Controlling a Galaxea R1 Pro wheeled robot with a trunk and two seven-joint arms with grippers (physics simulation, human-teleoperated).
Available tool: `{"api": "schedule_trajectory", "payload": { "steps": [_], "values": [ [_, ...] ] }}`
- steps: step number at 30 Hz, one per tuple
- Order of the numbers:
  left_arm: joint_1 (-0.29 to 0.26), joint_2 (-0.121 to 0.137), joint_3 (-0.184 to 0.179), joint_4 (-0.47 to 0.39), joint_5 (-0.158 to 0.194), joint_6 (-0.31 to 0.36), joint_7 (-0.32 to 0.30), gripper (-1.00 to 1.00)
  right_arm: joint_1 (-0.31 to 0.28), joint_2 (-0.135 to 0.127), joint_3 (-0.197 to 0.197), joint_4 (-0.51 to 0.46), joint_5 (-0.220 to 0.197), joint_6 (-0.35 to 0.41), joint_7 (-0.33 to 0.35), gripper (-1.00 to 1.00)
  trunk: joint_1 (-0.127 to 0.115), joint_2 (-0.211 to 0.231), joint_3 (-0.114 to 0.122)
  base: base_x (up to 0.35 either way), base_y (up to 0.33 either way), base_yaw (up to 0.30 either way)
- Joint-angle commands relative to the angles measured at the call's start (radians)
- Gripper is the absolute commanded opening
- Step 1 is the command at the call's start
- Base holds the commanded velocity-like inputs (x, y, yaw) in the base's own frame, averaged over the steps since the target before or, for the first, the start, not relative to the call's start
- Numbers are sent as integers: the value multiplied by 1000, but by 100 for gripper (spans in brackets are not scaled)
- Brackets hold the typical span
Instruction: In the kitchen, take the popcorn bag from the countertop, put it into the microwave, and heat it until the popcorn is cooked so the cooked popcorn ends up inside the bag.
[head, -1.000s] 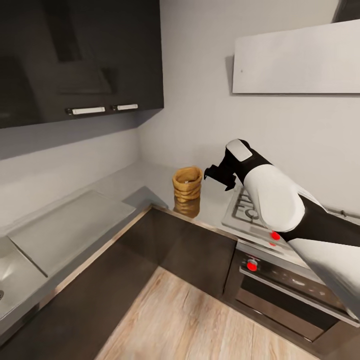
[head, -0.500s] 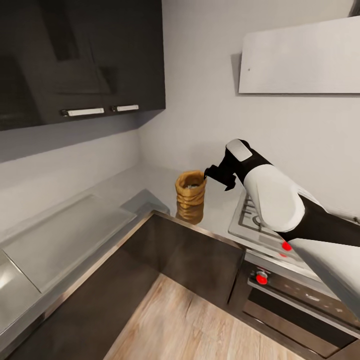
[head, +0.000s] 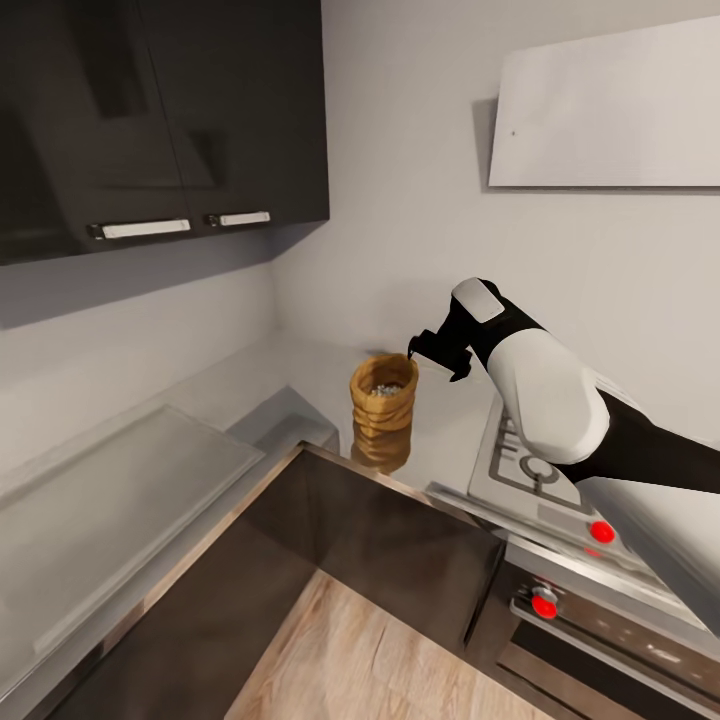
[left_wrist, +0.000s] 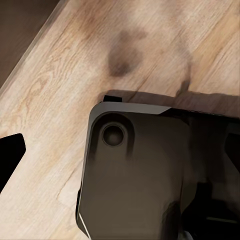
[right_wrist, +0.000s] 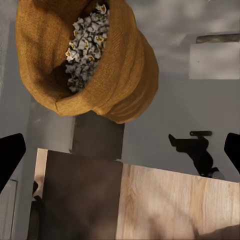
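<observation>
The popcorn bag (head: 384, 408), a golden-brown sack with a rolled rim, stands upright on the grey countertop (head: 300, 365) in the corner. Whitish popcorn (head: 387, 389) shows in its mouth. My right gripper (head: 436, 352) hovers just beside and slightly above the bag's rim, apart from it. In the right wrist view the bag (right_wrist: 117, 75) and the popcorn (right_wrist: 86, 46) lie ahead of the open right gripper (right_wrist: 120, 152), with nothing between the fingers. The left gripper (left_wrist: 120, 150) hangs open over the wood floor (left_wrist: 60, 75).
A gas hob (head: 525, 462) adjoins the bag on the right, above a steel oven with red knobs (head: 545, 605). Dark upper cabinets (head: 160, 110) hang at the left and a white panel (head: 605, 110) at the right. The robot's dark base (left_wrist: 145, 175) is below the left gripper.
The whole view has shifted as the camera moved in towards the counter corner. The bag now sits closer to the right gripper, and its popcorn has come into sight.
</observation>
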Motion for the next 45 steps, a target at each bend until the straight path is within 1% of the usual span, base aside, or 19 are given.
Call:
{"api": "schedule_trajectory", "payload": {
  "steps": [1, 6, 14, 24, 30, 33, 37, 40, 42, 45],
  "values": [
    [0, -1, 2, 0, 1, -3, 1, 100, -1, 0, 1, -2, -11, 2, -9, 100, 1, -2, -2, 30, 0, 0],
    [-1, -1, 2, 0, 1, -3, 2, 100, -1, 0, 1, -2, -11, 2, -9, 100, 1, -2, -2, 102, -14, 0],
    [-3, -1, 1, 2, 1, -2, 5, 100, -1, 0, 1, -2, -11, 2, -9, 100, 1, -2, -2, 311, -65, 0],
    [0, -3, -6, 2, 0, -2, 3, 100, -1, 0, 1, -2, -11, 2, -8, 100, 1, -2, -2, 34, -6, 0],
    [0, -3, 1, 2, 1, -2, 4, 100, 5, 0, 0, -2, -11, 1, -9, 100, 1, -2, -2, 293, -68, 0],
    [0, -3, -3, 2, 0, -2, 3, 100, 8, 0, 0, -2, -11, 1, -9, 100, 1, -2, -2, 166, -43, 0],
    [0, -3, -6, 2, 0, -2, 3, 100, 15, 0, -1, -1, -11, 0, -9, 100, 1, -2, -2, 23, -6, 0],
    [0, -3, -6, 2, -1, -2, 3, 100, 32, 0, -2, 33, -11, -4, -9, 100, 1, -2, -2, 3, -1, 0],
    [0, -3, -7, 2, -2, -2, 3, 100, 45, 0, -2, 56, -11, -23, -9, 100, 1, -2, -2, 0, 0, 0],
    [1, -4, -7, 2, -3, -2, 2, 100, 65, 0, -1, 67, -10, -51, -10, 100, 1, -2, -2, 0, 0, 0]
  ]
}}
